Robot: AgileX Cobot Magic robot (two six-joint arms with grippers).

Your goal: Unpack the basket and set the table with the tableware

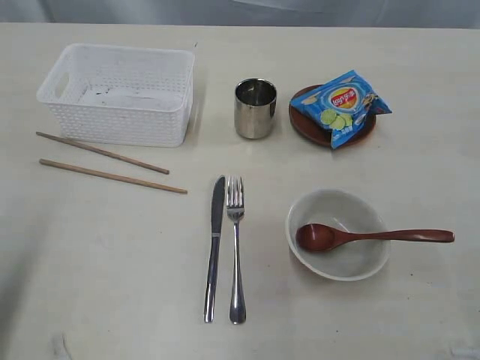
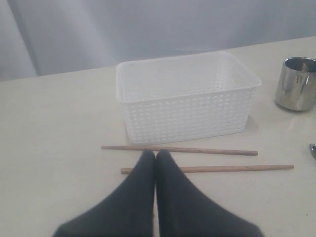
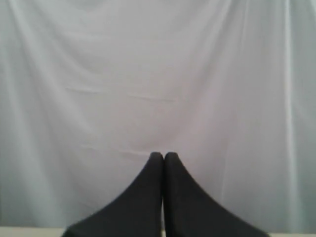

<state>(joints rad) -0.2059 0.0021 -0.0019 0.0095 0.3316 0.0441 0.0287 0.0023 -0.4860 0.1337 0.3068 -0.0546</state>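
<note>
The white basket [image 1: 116, 103] [image 2: 185, 96] stands at the back left of the table [image 1: 105, 262], with nothing showing inside it. Two wooden chopsticks [image 1: 105, 165] [image 2: 197, 159] lie in front of it. A steel knife [image 1: 215, 246] and fork [image 1: 236, 247] lie side by side in the middle. The red-brown spoon [image 1: 360, 237] rests in the pale bowl [image 1: 339, 234]. A steel cup [image 1: 255, 108] [image 2: 295, 84] stands beside the red-brown plate [image 1: 307, 127]. My left gripper [image 2: 155, 154] is shut and empty, in front of the chopsticks. My right gripper [image 3: 163, 155] is shut and empty, facing a white curtain. Neither gripper shows in the exterior view.
A blue chips bag [image 1: 343, 105] lies on the plate. A white curtain [image 3: 158, 74] hangs behind the table.
</note>
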